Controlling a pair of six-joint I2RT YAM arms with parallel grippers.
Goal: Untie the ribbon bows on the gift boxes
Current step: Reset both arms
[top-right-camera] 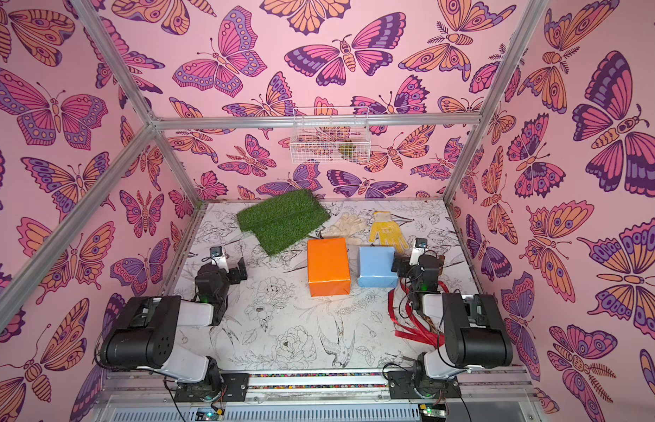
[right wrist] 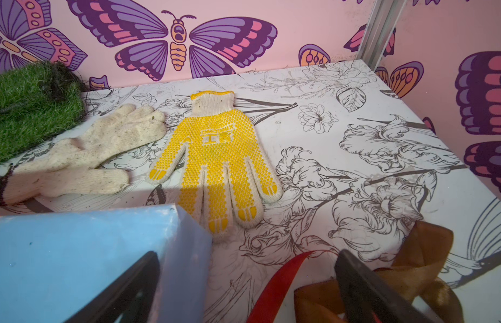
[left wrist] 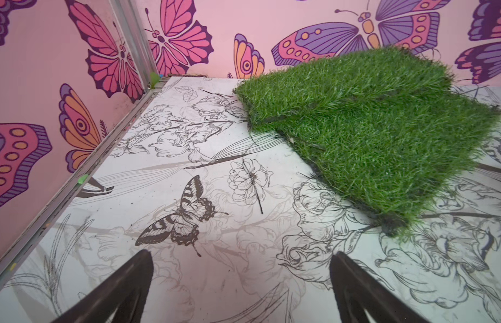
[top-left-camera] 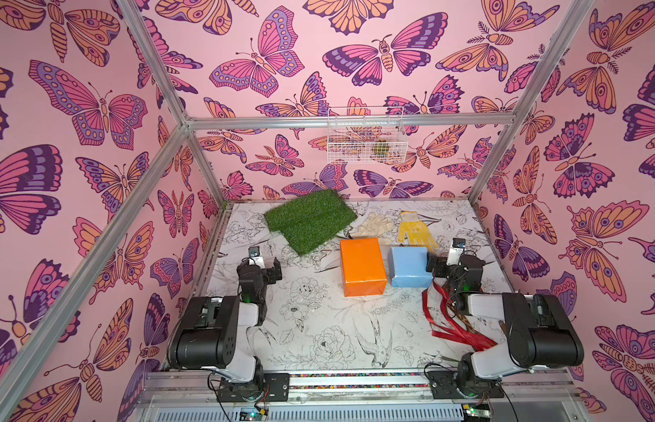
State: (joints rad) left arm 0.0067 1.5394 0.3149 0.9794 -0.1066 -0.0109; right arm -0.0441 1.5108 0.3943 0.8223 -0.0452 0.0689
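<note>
An orange gift box [top-left-camera: 362, 266] [top-right-camera: 328, 266] and a smaller light blue gift box [top-left-camera: 408, 266] [top-right-camera: 376, 266] stand side by side mid-table, with no ribbon round them. A red ribbon [top-left-camera: 451, 327] [top-right-camera: 410, 329] lies in loose strands on the table at the right, partly under my right arm. In the right wrist view the red ribbon [right wrist: 277, 285] lies next to a crumpled brown ribbon [right wrist: 428, 251]. My right gripper [top-left-camera: 450, 262] [right wrist: 246, 257] is open and holds nothing. One finger hangs over the blue box [right wrist: 76, 251], the other over the brown ribbon. My left gripper [top-left-camera: 267, 267] [left wrist: 241, 260] is open over bare table at the left.
A green grass mat [top-left-camera: 311, 219] [left wrist: 383, 134] lies at the back, beyond the orange box. A white glove [top-left-camera: 373, 224] [right wrist: 84, 156] and a yellow dotted glove [top-left-camera: 415, 230] [right wrist: 218, 162] lie behind the blue box. A wire basket [top-left-camera: 366, 135] hangs on the back wall.
</note>
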